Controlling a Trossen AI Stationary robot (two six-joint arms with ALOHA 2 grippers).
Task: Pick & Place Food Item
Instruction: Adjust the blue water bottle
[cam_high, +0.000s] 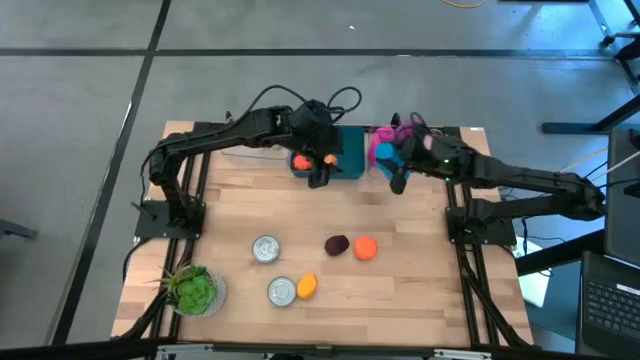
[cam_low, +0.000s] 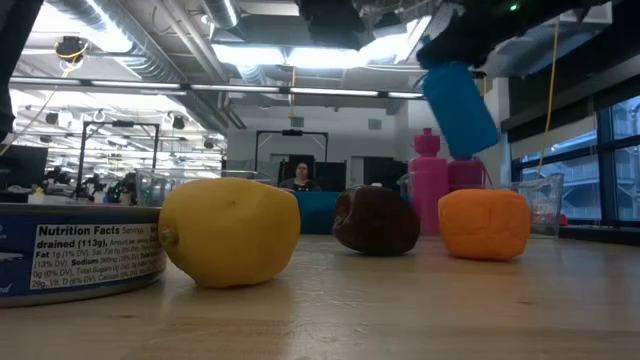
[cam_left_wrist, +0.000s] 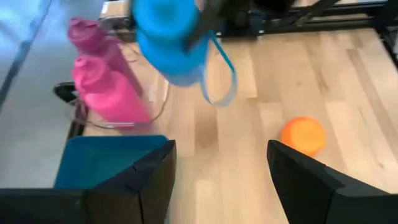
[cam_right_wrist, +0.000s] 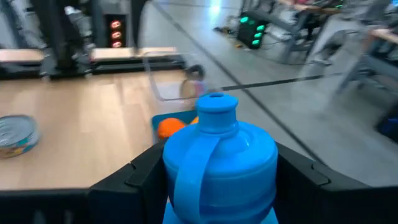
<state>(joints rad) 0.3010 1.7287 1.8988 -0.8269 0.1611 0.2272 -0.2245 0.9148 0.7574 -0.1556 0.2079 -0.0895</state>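
Right gripper (cam_right_wrist: 214, 180) clamped a blue plastic bottle (cam_right_wrist: 214, 165) at the high view's upper centre; left gripper (cam_left_wrist: 217, 180) gaped empty above the teal bin (cam_high: 350, 152), perhaps for dropping food.

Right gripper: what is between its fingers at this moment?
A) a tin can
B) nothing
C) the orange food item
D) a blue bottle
D: in the right wrist view the blue bottle sits between the right gripper's dark fingers, and the low view shows it lifted off the wooden table, beside the pink bottles.
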